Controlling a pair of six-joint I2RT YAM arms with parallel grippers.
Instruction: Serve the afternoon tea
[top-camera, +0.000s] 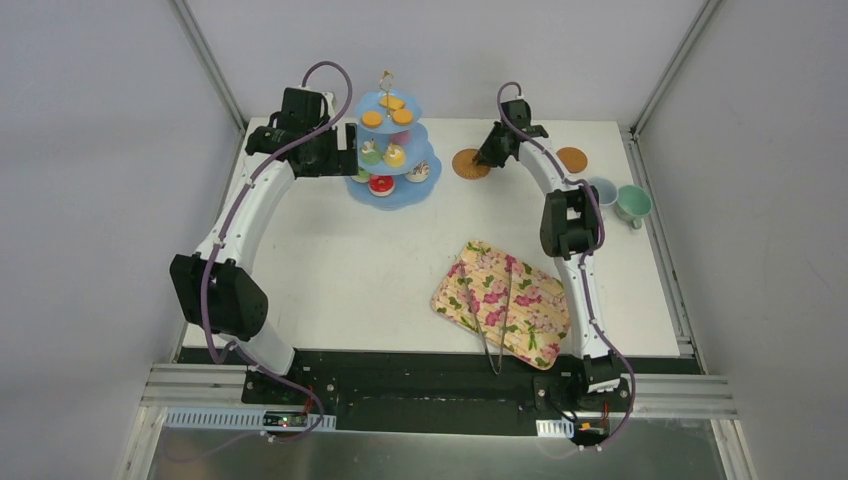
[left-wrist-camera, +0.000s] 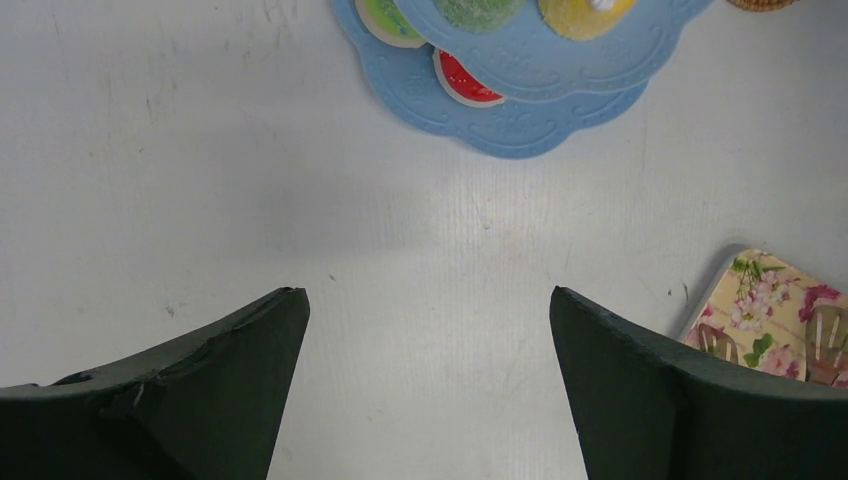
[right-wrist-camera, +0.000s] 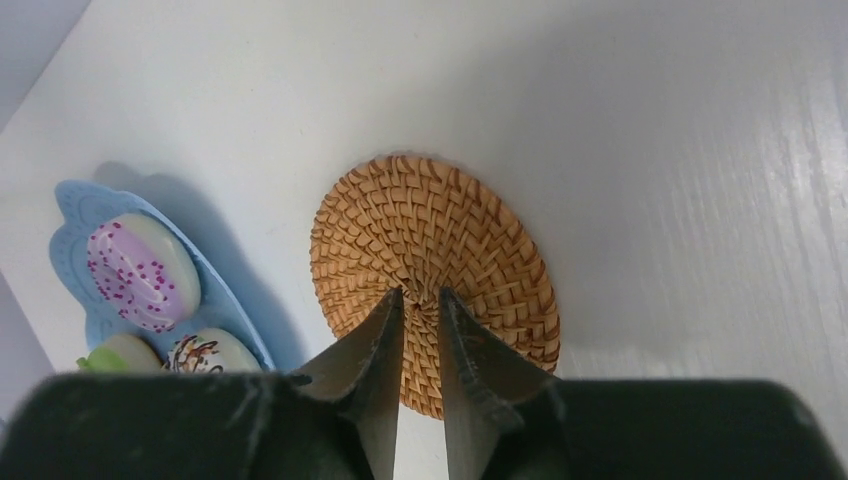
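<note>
Here, right claw (right-wrist-camera: 420, 292) nearly closed, empty, tips over coaster (right-wrist-camera: 450, 220), gap indiscernible from above, left claw (left-wrist-camera: 428, 300) spread wide, empty.

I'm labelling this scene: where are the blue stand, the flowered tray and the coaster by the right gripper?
Blue stand (top-camera: 405, 199): top view, front rim of bottom tier.
Flowered tray (top-camera: 535, 305): top view, bare right half.
Coaster (right-wrist-camera: 430, 230): right wrist view, woven middle.
</note>
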